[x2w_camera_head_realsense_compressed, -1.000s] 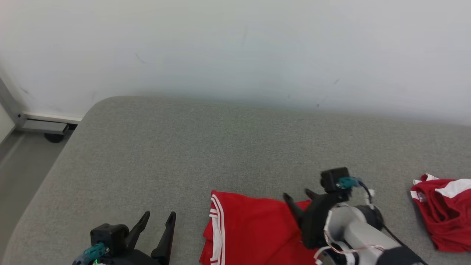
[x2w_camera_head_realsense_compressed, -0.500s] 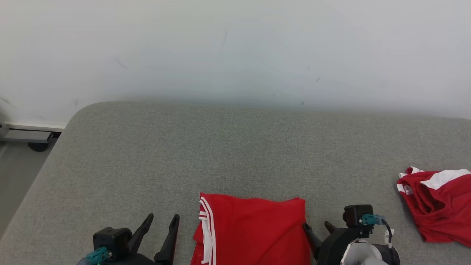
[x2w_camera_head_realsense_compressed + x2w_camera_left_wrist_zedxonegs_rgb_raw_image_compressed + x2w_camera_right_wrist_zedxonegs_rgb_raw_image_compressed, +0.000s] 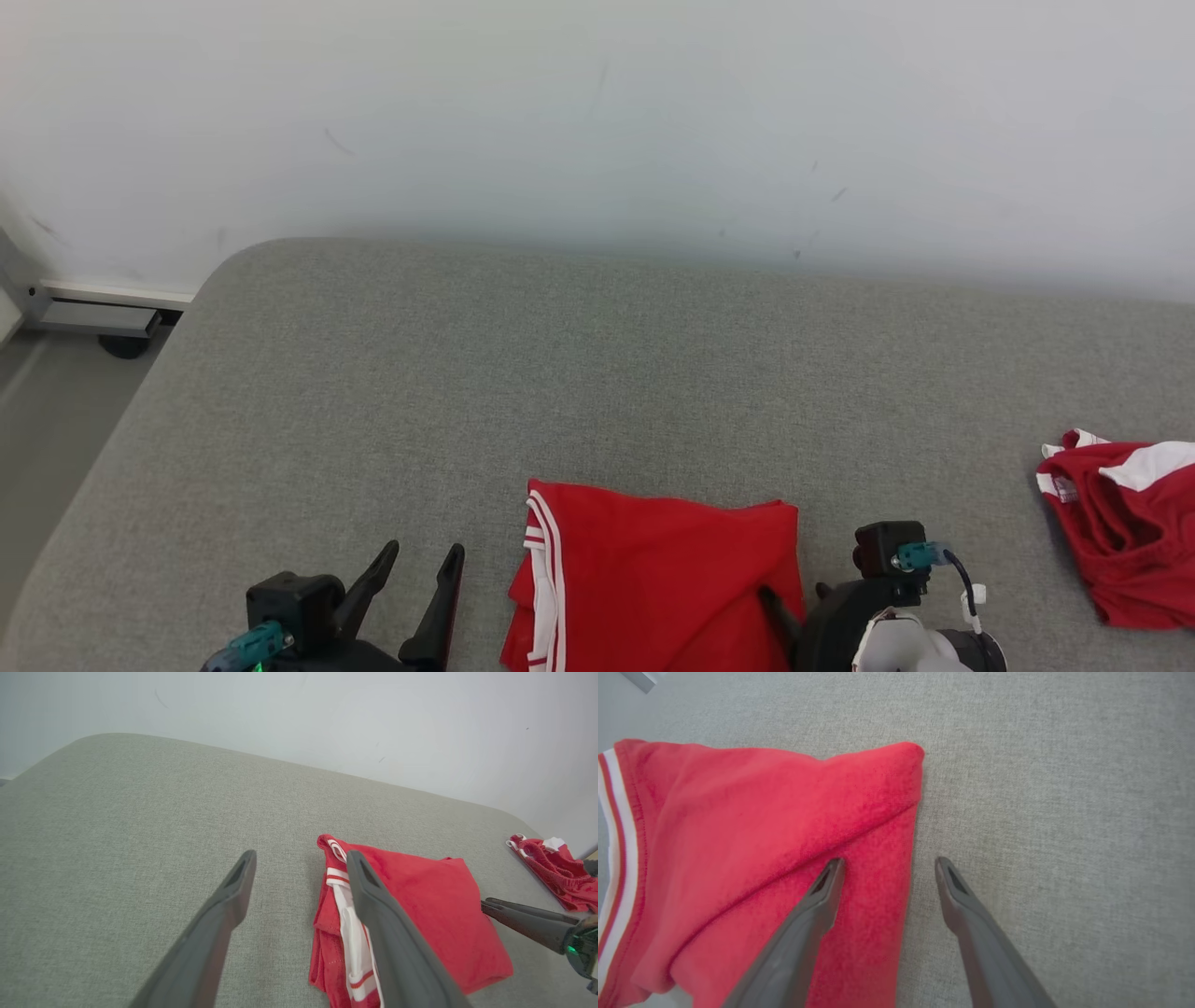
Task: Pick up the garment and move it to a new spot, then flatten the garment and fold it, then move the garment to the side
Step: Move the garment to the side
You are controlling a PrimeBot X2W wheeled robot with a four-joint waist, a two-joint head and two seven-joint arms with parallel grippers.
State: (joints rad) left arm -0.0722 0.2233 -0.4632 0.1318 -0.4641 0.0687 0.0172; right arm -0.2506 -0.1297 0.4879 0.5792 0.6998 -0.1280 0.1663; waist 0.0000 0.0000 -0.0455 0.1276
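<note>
Right hand, spread like the left hand, straddles the 3 o'clock edge of the folded red white-striped garment; pinching one layer could unfold it.

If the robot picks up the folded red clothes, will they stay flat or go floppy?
Probably floppy: the folded red garment shows soft creases and loose layered edges, so it would likely sag and unfold. It looks thin, so likely light. Pushed, it may bunch on the rough-woven grey cushion.

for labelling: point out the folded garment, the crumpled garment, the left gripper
folded garment (image 3: 663,579), head view, middle of top layer
crumpled garment (image 3: 1134,551), head view, red body
left gripper (image 3: 424,551), head view, midway between fingertips
</note>
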